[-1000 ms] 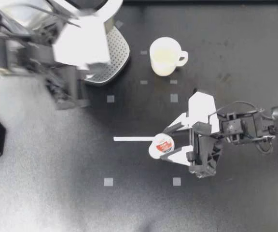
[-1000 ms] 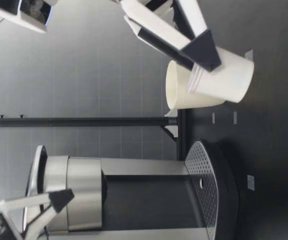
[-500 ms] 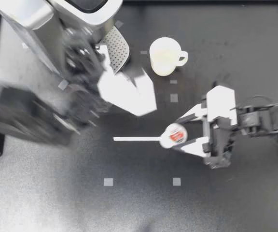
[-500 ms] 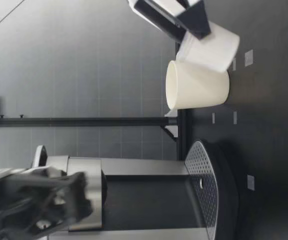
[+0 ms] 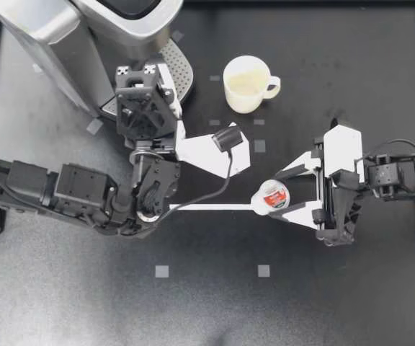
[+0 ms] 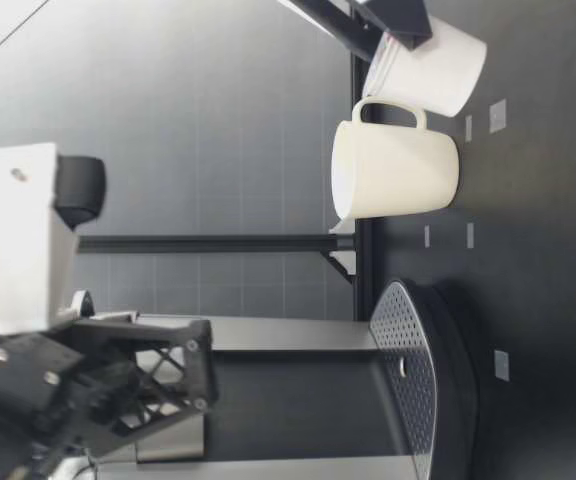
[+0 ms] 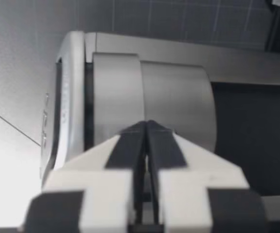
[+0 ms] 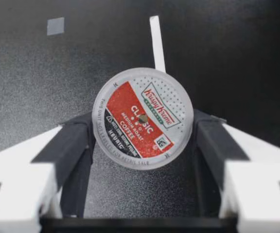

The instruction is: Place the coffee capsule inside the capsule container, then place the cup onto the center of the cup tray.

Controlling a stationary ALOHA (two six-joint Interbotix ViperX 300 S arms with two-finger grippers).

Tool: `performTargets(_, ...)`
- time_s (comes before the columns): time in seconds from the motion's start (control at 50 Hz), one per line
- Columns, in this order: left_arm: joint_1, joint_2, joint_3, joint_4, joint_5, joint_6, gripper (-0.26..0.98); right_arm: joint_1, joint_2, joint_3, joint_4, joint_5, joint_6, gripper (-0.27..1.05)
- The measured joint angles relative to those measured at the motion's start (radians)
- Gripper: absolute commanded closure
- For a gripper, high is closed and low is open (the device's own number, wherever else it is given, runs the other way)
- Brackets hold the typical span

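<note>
The fingers (image 8: 67, 145) of the right gripper (image 5: 279, 196) were seen closed on the capsule (image 5: 273, 195) from two sides, with its printed foil lid turned upward. It was held over the desk (image 5: 337, 303) near the end of a white strip (image 5: 207, 207), well apart from the coffee machine (image 5: 63, 32). The left gripper (image 5: 226, 138) was raised between the machine and the capsule. Its fingers were pressed together on nothing, as shown in the left wrist view, where the machine's silver head was faced. The cup (image 5: 247, 84) was standing upright on the desk just beside the cup tray (image 5: 182, 72), not on it. From this the task was judged to be in its first half: the capsule had been picked up but not yet put into the capsule container. The container itself was not clearly shown, and whether its lid was open could not be told. Left to be done were the carrying of the capsule to the machine, its insertion, and the moving of the cup onto the middle of the tray.
</note>
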Motion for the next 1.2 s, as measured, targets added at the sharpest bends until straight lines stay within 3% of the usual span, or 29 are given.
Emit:
performTargets(0.46,0.0,-0.029,0.094,0.158,0.0,-0.02,0.66,0.0,0.0,0.0,-0.002,-0.012,0.0,0.24)
performTargets(0.86,0.032,-0.035,0.109,0.181,-0.014,-0.018,0.66,0.0,0.0,0.0,-0.002,-0.014,0.0,0.24)
performTargets(1.2,0.034,-0.074,0.115,0.236,0.005,0.009,0.66,0.0,0.002,0.0,-0.002,-0.014,0.003,0.24)
